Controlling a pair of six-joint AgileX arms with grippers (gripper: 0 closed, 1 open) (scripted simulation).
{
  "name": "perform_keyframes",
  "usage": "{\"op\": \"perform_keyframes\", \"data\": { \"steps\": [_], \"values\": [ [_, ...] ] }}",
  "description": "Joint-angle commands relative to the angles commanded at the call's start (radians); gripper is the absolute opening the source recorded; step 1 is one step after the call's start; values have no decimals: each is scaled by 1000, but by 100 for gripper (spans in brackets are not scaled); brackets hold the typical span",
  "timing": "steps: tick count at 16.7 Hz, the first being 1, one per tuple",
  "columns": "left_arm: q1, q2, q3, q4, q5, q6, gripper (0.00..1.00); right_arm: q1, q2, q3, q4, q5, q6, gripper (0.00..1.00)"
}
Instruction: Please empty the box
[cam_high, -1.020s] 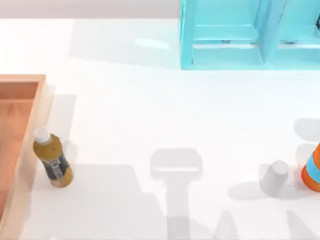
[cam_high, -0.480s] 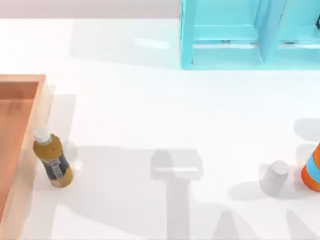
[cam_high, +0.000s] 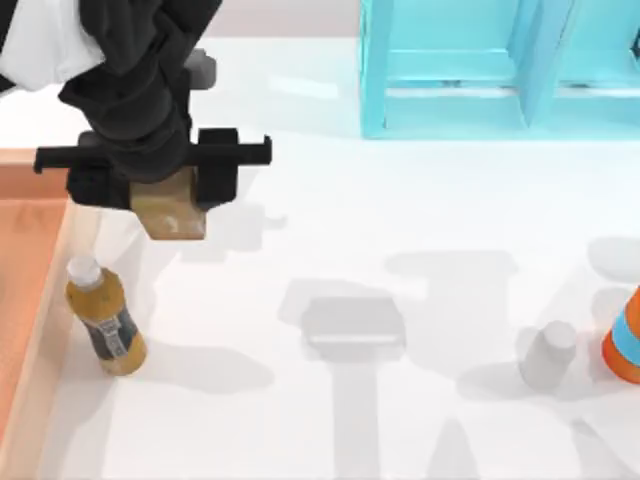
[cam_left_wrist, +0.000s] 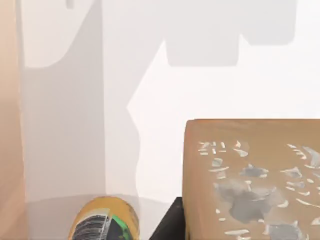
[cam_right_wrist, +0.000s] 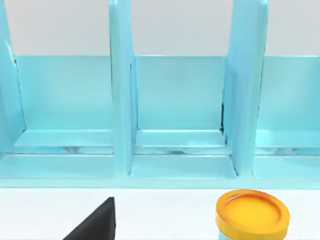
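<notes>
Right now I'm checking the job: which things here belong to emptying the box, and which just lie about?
Job:
box
tan cube in left pincer
bottle beside the box

Lying about:
turquoise shelf
grey cylinder
orange cone
yellow-lidded jar

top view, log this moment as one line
left pincer: shut on tan cube | above table, right of box | bottle: beside box rim
</notes>
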Motion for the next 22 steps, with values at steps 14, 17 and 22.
{"op": "perform_keyframes", "data": {
  "steps": [14, 17, 22],
  "values": [
    [-387, 83, -162, 23, 80, -386, 0, 0, 0, 0, 0, 0, 0, 100],
    [-387, 113, -214, 108, 80, -385, 0, 0, 0, 0, 0, 0, 0, 100],
    [-388, 142, -259, 175, 81, -386, 0, 0, 0, 0, 0, 0, 0, 100]
  ]
}}
